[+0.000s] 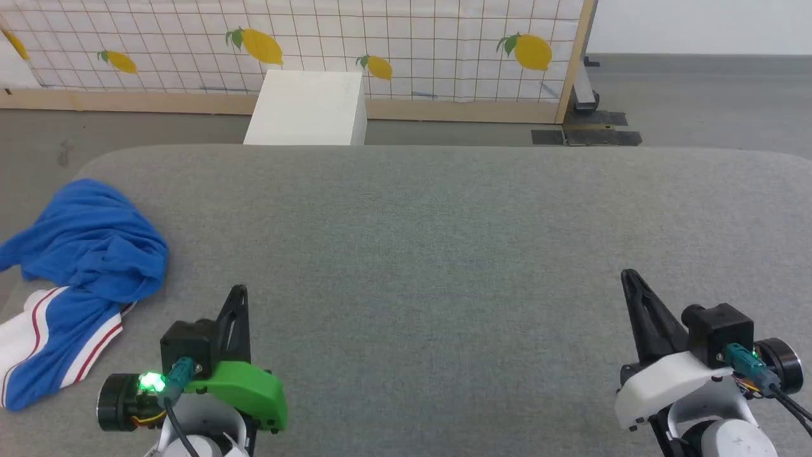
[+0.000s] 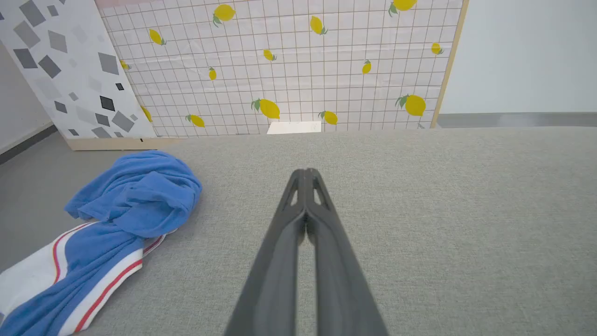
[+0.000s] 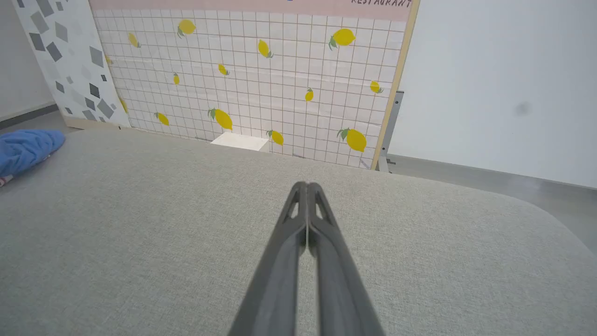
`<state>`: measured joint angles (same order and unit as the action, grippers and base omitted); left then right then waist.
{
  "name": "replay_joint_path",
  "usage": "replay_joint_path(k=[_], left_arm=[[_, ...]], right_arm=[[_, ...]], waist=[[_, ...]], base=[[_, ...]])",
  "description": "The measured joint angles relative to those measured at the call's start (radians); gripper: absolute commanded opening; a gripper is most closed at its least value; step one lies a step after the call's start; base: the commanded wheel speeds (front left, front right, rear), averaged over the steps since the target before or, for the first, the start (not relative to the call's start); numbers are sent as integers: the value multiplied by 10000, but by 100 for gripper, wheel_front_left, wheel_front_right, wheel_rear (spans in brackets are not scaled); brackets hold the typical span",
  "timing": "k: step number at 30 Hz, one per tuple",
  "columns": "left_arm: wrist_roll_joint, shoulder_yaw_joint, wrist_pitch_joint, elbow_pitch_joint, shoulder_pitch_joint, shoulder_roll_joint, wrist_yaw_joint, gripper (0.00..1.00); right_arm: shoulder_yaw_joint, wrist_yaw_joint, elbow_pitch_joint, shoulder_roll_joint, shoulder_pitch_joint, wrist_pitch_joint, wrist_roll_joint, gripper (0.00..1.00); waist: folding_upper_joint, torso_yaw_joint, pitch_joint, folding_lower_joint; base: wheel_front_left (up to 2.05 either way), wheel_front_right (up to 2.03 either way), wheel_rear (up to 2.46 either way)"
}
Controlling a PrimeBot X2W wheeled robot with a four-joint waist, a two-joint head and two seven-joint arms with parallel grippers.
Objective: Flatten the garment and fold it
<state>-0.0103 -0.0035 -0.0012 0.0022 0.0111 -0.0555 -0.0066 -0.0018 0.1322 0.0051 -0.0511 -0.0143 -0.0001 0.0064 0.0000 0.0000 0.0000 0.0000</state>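
Over at the left edge of the grey padded table (image 1: pixel 444 241), the shirt (image 1: pixel 82 254) lay crumpled and unfolded. Its upper part was a bunched mound of blue cloth. Below that, a flatter stretch ran toward the near left corner, where white fabric and red-and-white stripes showed beside the blue. The folds hid how the shirt was turned, so I could not tell front from back.

The left gripper (image 1: pixel 238 293) sat at the lower left of the head view, over the near part of the table. Its two dark fingers were pressed together along their length with nothing between them. It was near the striped part of the shirt, just to the right of it, but apart from it.

The right gripper (image 1: pixel 629 276) sat at the lower right, also over the near part of the table and well apart from the shirt. Its fingers met at the tips too and held nothing. From its own wrist camera, the shirt showed as a small blue patch at the far left.

Beyond the far edge of the table, a white box (image 1: pixel 309 108) stood on the floor against a wood-framed panel (image 1: pixel 412 44) printed with a grid and yellow lemons.
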Motion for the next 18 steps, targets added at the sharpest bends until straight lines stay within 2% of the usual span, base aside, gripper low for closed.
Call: replay_joint_path(k=[18], left_arm=[[0, 2, 0, 0, 0, 0, 0, 0]], right_arm=[[2, 0, 0, 0, 0, 0, 0, 0]], waist=[[0, 0, 0, 0]], base=[[0, 0, 0]])
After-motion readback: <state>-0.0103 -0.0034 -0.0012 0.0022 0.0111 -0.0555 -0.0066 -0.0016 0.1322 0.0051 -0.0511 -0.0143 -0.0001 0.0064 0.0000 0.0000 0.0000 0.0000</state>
